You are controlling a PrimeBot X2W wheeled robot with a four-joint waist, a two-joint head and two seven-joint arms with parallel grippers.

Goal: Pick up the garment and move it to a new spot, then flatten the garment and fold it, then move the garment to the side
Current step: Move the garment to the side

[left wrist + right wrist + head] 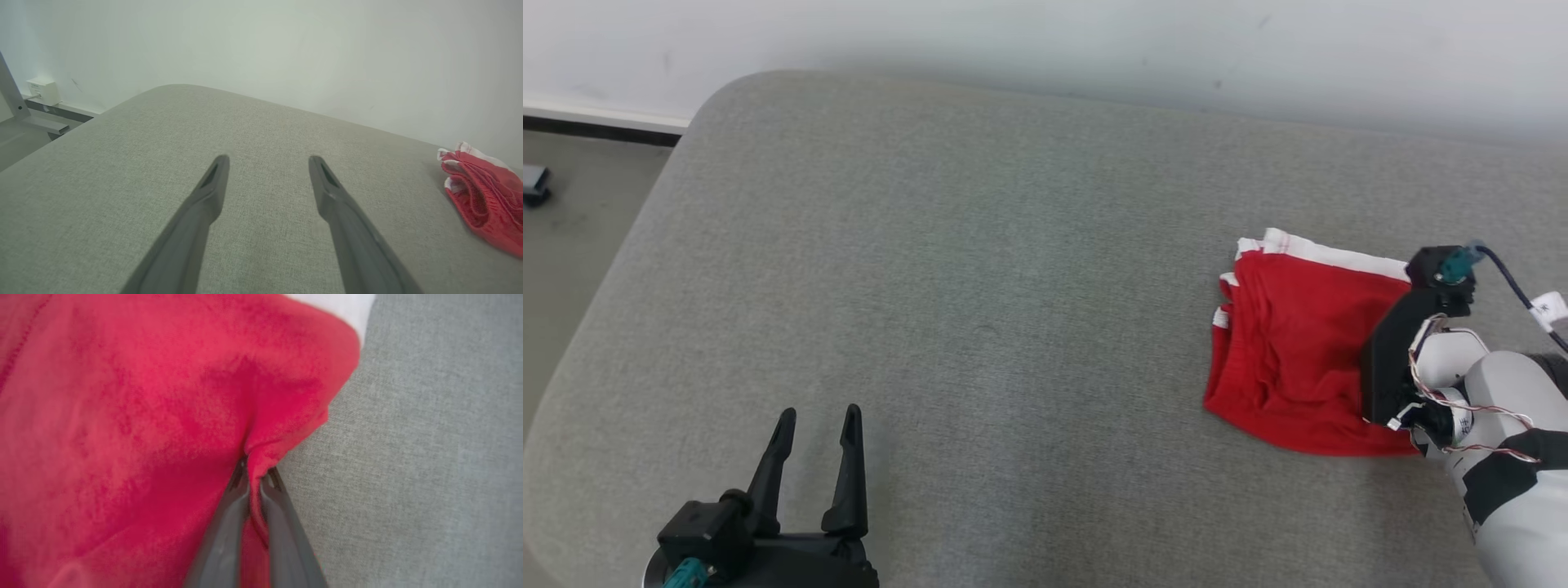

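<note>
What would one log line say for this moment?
right fingers: shut on red garment edge | left fingers: open, empty | garment: on grey cushion

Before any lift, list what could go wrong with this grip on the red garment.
The right gripper pinches only a small fold of the red garment near its edge; it may slip free. Its layers lie loose, so they could unfold or bunch. The left gripper is open and far off, giving no support.

The head view looks down over the grey cushion [1013, 286], the left wrist view skims low across it, and the right wrist view sits close on the red garment [1290, 359] all three share.
</note>
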